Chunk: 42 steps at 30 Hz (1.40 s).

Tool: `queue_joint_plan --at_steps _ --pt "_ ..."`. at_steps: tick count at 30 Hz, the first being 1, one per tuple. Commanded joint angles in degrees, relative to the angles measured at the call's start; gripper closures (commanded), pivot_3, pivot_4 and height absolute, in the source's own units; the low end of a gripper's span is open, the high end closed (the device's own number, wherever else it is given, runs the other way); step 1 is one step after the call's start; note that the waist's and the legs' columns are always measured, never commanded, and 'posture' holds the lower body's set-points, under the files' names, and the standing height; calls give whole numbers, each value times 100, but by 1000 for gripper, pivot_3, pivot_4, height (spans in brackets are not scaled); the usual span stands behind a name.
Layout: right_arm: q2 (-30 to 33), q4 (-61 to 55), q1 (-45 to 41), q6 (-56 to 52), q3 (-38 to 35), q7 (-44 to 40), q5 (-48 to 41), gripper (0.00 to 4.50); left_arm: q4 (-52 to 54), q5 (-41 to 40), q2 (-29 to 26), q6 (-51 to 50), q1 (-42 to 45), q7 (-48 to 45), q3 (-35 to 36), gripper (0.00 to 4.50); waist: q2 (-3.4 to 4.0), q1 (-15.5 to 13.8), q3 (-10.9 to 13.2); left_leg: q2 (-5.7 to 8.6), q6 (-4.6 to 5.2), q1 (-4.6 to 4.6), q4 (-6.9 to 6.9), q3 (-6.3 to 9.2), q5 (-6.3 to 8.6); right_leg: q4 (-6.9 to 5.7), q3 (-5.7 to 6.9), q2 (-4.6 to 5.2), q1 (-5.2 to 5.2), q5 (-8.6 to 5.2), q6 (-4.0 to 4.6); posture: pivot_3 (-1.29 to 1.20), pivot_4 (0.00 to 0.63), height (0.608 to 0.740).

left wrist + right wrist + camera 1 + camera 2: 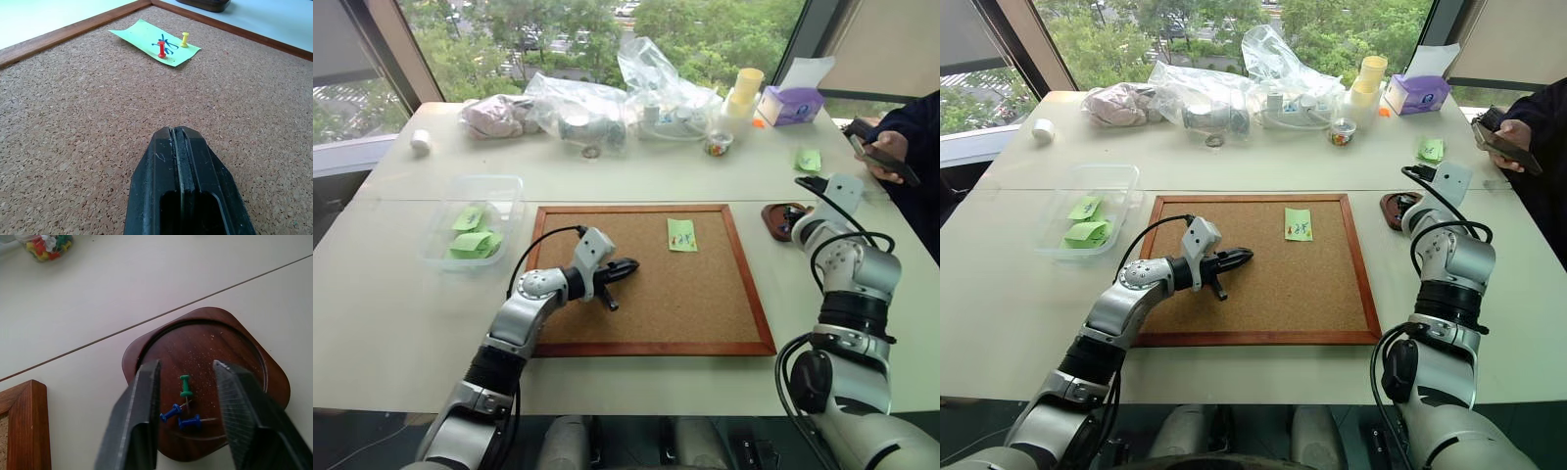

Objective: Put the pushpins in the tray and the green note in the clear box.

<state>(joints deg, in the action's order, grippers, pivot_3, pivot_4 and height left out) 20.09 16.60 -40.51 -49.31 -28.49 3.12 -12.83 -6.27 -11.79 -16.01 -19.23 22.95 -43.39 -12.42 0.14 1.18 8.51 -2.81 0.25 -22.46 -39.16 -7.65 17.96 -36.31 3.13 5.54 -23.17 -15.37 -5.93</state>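
Note:
The green note (682,235) lies on the cork board, held by a red pushpin (161,49) and a yellow pushpin (185,39) standing in it. My left gripper (176,131) is shut and empty, hovering low over the board's middle, short of the note. Right of the board sits the dark reddish-brown tray (220,342). A green pushpin (185,386) and two blue pushpins (171,412) lie loose in it. My right gripper (187,367) is open just above them, holding nothing. The clear box (509,191) stands left of the board with folded green notes inside.
The wood-framed cork board (749,304) fills the table's middle. Along the back are clear plastic bags (578,108), a small jar of pins (718,145), yellow cups (744,90) and a tissue box (790,105). A crumpled green scrap (809,160) lies far right, near a person's hand (889,147) holding a phone.

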Motion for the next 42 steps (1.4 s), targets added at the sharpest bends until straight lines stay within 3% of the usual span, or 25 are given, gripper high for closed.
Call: queue_joint_plan --at_steps 1,2,5,12,17,25,28,30,38,42 --pt "17 -90 -147 207 3 34 -101 666 -113 105 -95 -173 -252 -4 -77 4500 0 2 0 0 0 0 1 0 0 0 0 0 0 0 0 0 150 740" --pt "31 -138 -139 189 29 4 -113 57 -95 102 -105 -179 -272 -6 -72 4500 0 5 0 0 0 0 1 0 0 1 0 0 -1 0 0 0 150 740" --pt "135 -585 -12 -31 337 -450 -269 57 -52 94 -127 -197 -302 -5 -54 4500 1 21 0 -1 0 0 2 -1 0 1 -1 -1 -2 0 0 0 150 740" --pt "873 -2853 1006 -976 2028 -2780 -1319 57 -39 57 -127 -215 -250 0 -14 4500 3 19 0 -5 1 -3 9 7 1 7 -2 -4 -3 -1 1 0 150 740" --pt "1168 -3119 1400 -416 2761 -3201 -1006 57 -97 62 -89 -194 -190 7 -18 4500 2 -1 0 -4 27 -2 6 7 16 10 -2 -2 -1 0 0 0 150 740" --pt "1046 -2461 1465 583 3149 -3239 -420 57 -108 74 -40 -194 -164 33 -31 4500 1 -23 1 2 8 -2 2 5 5 11 -1 -2 0 0 0 0 150 740" --pt "974 -2213 1431 827 3248 -3238 -255 878 -78 80 -48 -196 -203 45 -30 4500 2 -22 1 1 7 -2 2 5 4 10 -1 -2 0 0 0 0 150 740" --pt "940 -2093 1409 920 3273 -3226 -175 1798 -58 84 -60 -200 -228 57 -22 4500 1 -22 1 1 7 -2 2 5 4 10 -1 -2 0 0 0 0 150 740" --pt "825 -1772 1421 1208 3309 -3309 16 1798 -37 85 -79 -208 -255 89 -12 4500 2 -14 1 0 7 -1 2 5 4 10 -1 -3 0 0 0 0 150 740" --pt "770 -1710 1407 1270 3315 -3351 75 3011 -30 88 -84 -200 -272 94 -18 4500 2 -12 1 0 7 -1 2 5 4 10 -1 -2 0 0 0 0 150 740"
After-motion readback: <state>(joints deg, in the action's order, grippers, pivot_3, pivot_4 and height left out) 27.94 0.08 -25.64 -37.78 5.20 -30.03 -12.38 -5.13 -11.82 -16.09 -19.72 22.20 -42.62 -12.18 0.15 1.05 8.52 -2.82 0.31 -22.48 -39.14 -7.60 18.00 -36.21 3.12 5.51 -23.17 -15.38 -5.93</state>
